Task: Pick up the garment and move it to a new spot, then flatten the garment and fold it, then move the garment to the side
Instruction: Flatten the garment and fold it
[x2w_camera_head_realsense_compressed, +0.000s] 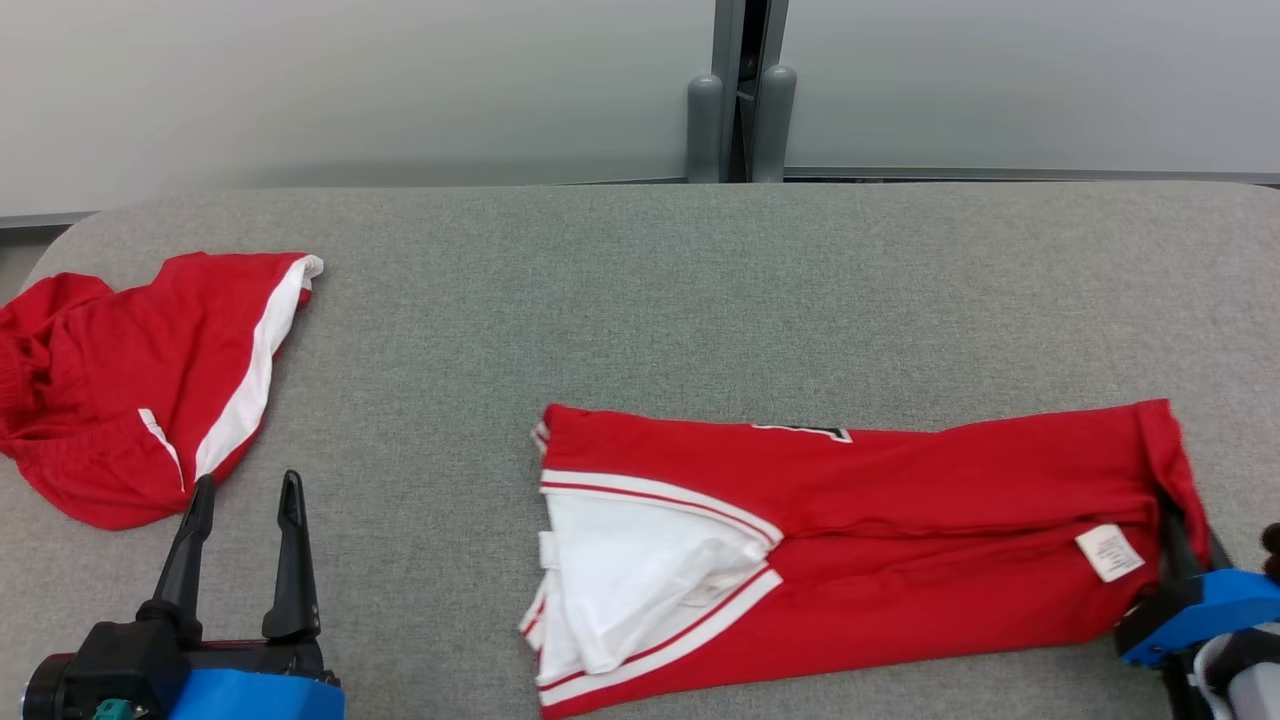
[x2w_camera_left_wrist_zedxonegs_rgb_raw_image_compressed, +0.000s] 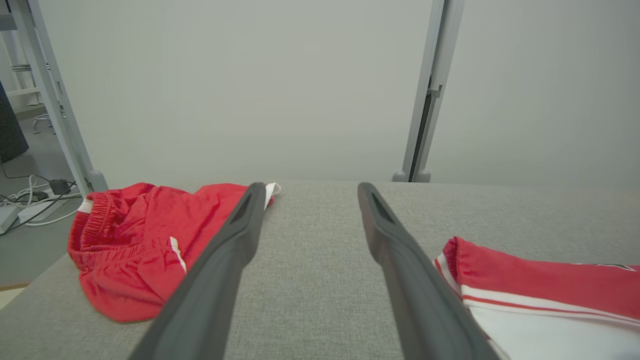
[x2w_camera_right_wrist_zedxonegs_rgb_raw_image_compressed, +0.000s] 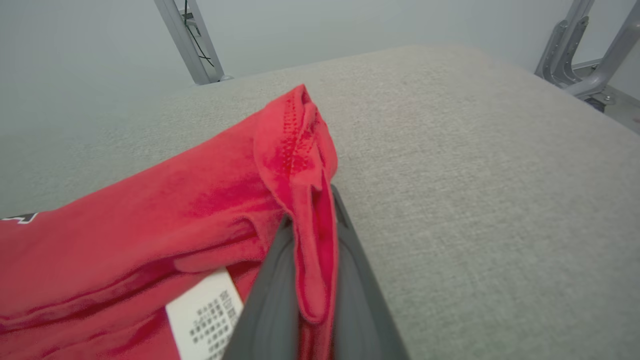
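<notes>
Folded red jersey garment (x2w_camera_head_realsense_compressed: 900, 520) with white trim flat on grey fabric table (x2w_camera_head_realsense_compressed: 700, 290), right of centre. Right hem pinched in clenched right tool (x2w_camera_right_wrist_zedxonegs_rgb_raw_image_compressed: 310, 210): plain from right wrist, cloth-hidden from head. Left tool (x2w_camera_head_realsense_compressed: 248, 483) released, just beside crumpled red shorts (x2w_camera_head_realsense_compressed: 110, 400); gathered waistband clear from left wrist. Two garments, two tools, one white label (x2w_camera_head_realsense_compressed: 1110, 553).

Quick count from where I'm standing: two red garments on one grey table (x2w_camera_head_realsense_compressed: 700, 280), so one jersey (x2w_camera_head_realsense_compressed: 860, 520) and one pair of shorts (x2w_camera_head_realsense_compressed: 120, 390). One white care label (x2w_camera_head_realsense_compressed: 1110, 552). Two grippers, left gripper (x2w_camera_head_realsense_compressed: 248, 483) and right gripper (x2w_camera_right_wrist_zedxonegs_rgb_raw_image_compressed: 310, 220), two dark fingers (x2w_camera_left_wrist_zedxonegs_rgb_raw_image_compressed: 225, 260) each, four total.
</notes>
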